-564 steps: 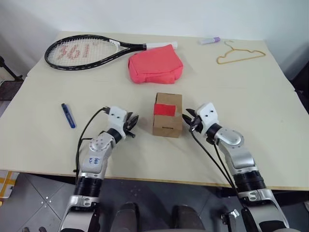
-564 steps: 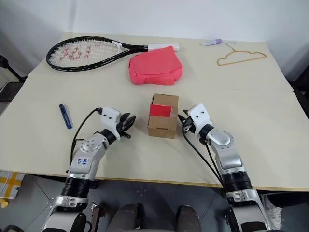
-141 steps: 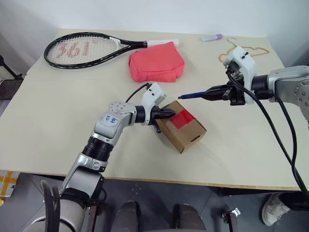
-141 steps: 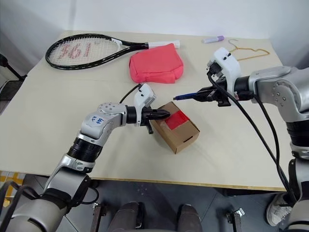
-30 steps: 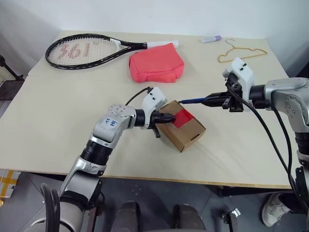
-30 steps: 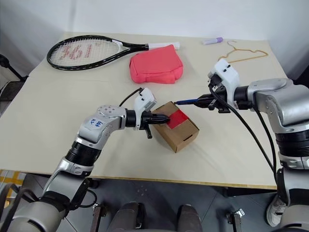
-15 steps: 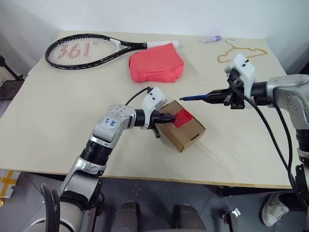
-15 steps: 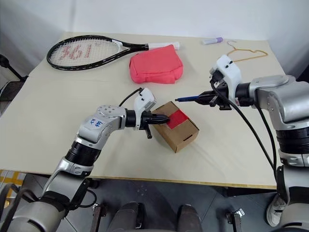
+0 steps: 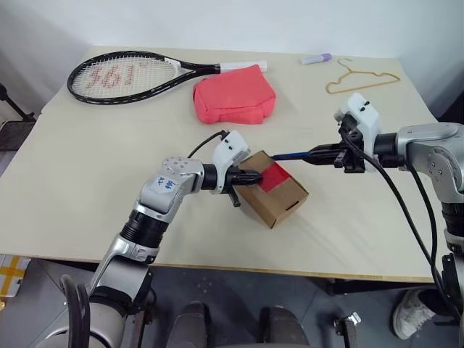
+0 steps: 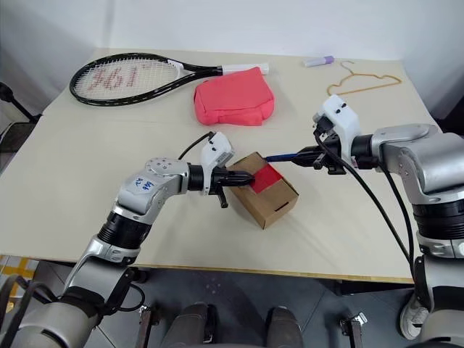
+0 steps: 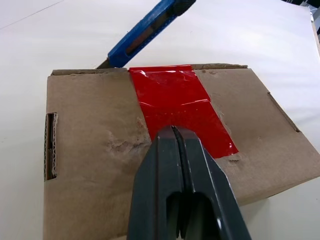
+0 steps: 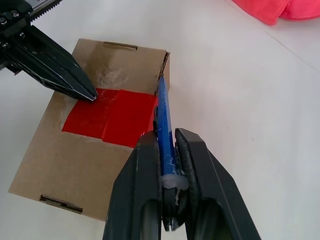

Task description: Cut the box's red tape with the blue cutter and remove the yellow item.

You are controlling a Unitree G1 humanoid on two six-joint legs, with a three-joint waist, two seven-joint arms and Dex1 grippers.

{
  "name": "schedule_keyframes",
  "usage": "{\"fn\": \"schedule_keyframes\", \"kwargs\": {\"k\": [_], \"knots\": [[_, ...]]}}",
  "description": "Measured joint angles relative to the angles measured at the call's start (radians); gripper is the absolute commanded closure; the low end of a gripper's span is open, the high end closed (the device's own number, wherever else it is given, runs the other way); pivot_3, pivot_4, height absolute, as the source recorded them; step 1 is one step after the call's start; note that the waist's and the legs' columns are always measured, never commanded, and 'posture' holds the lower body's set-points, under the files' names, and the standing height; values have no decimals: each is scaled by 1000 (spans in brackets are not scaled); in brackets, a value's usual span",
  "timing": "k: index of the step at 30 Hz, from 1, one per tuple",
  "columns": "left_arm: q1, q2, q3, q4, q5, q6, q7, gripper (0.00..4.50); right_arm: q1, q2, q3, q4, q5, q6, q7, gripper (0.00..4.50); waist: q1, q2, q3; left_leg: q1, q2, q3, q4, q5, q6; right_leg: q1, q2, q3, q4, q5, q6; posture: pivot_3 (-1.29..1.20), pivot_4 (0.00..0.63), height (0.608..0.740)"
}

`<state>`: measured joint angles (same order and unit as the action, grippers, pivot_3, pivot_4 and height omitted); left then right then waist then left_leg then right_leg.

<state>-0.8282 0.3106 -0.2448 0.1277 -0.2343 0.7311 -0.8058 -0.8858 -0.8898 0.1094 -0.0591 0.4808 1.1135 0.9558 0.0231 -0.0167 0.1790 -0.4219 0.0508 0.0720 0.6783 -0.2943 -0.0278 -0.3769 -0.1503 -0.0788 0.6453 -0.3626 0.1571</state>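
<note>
The brown cardboard box (image 9: 281, 201) lies angled on the table, with the red tape (image 9: 273, 176) across its top seam. My left gripper (image 11: 173, 131) is shut and its tips press on the tape's near end. My right gripper (image 12: 163, 137) is shut on the blue cutter (image 12: 163, 112). It holds the cutter level from the right, and the blade tip meets the box's top edge right at the tape's far end (image 11: 107, 64). The yellow item is on the floor at the left.
A tennis racket (image 9: 123, 72) lies at the back left and a pink-red pouch (image 9: 233, 94) behind the box. A lilac marker (image 9: 315, 59) and a gold wire hanger (image 9: 361, 81) are at the back right. Bare tabletop (image 9: 87, 174) surrounds the box.
Over the last half second my right gripper has sunk with the cutter, bringing its tip down to the box's edge by the tape. The left gripper and the box have not moved.
</note>
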Motion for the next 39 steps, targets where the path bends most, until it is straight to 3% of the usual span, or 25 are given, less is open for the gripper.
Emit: {"fn": "schedule_keyframes", "kwargs": {"k": [9, 25, 39], "knots": [[0, 2, -1, -3, 0, 4, -1, 4500, -78, 6, -20, 28, 3, -17, -8, 4346, 0, 0, 0, 0, 0, 0, 0, 0, 0, 0, 0, 0, 0, 0, 0, 0, 150, 740], [0, -1, -1, -3, 0, 8, -4, 4500, 10, 8, -19, -9, 14, 5, -17, 4346, 0, 0, 0, 0, 0, 0, 0, 0, 0, 0, 0, 0, 0, 0, 0, 0, 150, 740], [0, -1, -2, -4, 0, 9, -5, 4500, -56, 8, -36, 21, 19, 5, -18, 4346, 0, 0, 0, 0, 0, 0, 0, 0, 0, 0, 0, 0, 0, 0, 0, 0, 150, 740]]}}
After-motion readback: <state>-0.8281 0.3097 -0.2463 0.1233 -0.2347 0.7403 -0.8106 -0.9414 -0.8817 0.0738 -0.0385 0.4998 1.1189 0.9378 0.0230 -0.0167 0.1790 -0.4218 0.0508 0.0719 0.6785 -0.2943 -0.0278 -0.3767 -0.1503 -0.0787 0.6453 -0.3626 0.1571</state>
